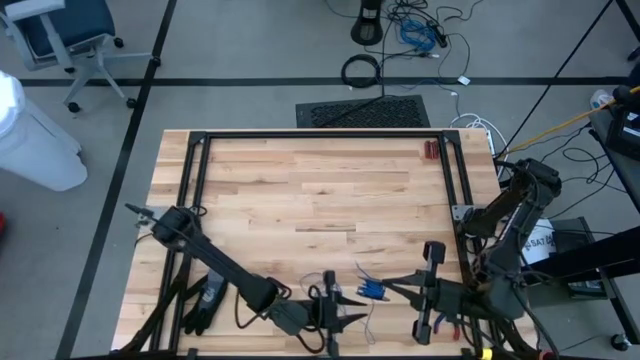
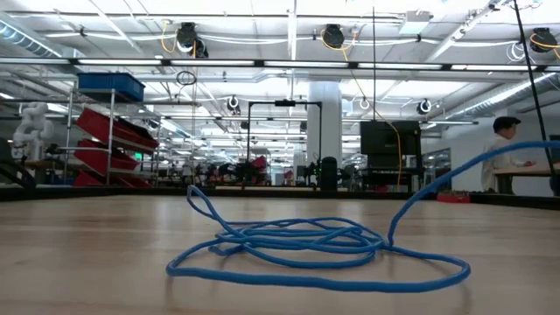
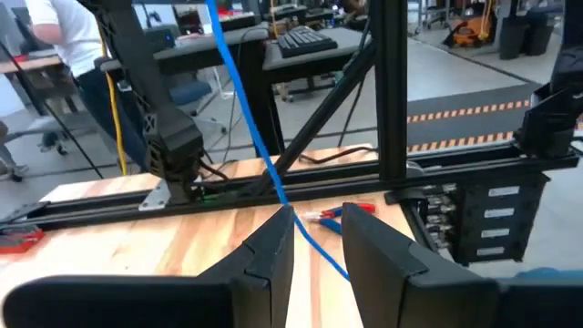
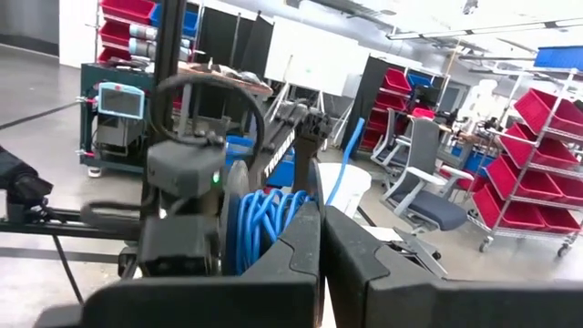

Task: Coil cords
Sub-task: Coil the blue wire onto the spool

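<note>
The blue cord (image 2: 297, 245) lies in loose loops on the wooden table, and one strand (image 2: 472, 171) rises off it. In the high view a small blue bundle (image 1: 370, 292) sits between both grippers near the table's near edge. My left gripper (image 3: 319, 246) is open, and a straight strand (image 3: 250, 118) runs down into the gap between its fingers. My right gripper (image 4: 321, 219) is shut at the stacked blue coils (image 4: 264, 228). My left gripper has the blue strand passing its fingertip (image 3: 284, 219) and on through the gap; whether the finger touches it I cannot tell. My right gripper is shut on the cord beside the coils (image 4: 291, 214), level, from the table's right. A strand (image 4: 351, 155) rises from its fingertips, which hide the contact.
A black frame (image 1: 320, 135) borders the tabletop. A black glove (image 1: 205, 300) lies at the near left, and red-handled pliers (image 1: 445, 325) at the near right, also in the left wrist view (image 3: 351, 211). A small red object (image 1: 430, 150) lies at the far right.
</note>
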### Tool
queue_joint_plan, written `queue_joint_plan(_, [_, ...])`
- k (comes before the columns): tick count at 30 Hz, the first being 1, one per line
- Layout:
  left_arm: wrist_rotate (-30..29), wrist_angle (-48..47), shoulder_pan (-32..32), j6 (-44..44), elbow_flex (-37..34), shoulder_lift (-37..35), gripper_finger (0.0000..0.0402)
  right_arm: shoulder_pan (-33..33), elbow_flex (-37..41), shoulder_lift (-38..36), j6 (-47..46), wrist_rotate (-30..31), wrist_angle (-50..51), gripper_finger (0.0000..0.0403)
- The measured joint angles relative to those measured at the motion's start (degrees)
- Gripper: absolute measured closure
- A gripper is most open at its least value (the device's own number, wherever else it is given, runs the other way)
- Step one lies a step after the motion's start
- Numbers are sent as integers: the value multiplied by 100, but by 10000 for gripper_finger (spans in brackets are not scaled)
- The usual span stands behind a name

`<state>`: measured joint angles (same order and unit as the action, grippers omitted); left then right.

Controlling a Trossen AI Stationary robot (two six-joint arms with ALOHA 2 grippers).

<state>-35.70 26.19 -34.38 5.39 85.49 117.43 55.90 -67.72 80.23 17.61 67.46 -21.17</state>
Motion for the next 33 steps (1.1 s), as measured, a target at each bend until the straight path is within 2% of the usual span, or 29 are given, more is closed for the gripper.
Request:
queue_joint_plan(6, [6, 575, 136, -50, 0, 351, 301, 13, -2, -4, 4, -2, -2, 403])
queue_joint_plan(11, [264, 978, 173, -200, 0, 536, 301, 9, 0, -4, 4, -4, 0, 403])
queue_joint_plan(15, [260, 981, 191, -201, 0, 533, 289, 11, -1, -4, 4, -4, 0, 403])
queue_joint_plan(23, [248, 929, 230, -403, 0, 533, 231, 9, -1, -4, 4, -7, 1, 403])
queue_joint_plan(33, [262, 934, 274, -508, 0, 533, 226, 9, -1, -4, 4, -24, 2, 403])
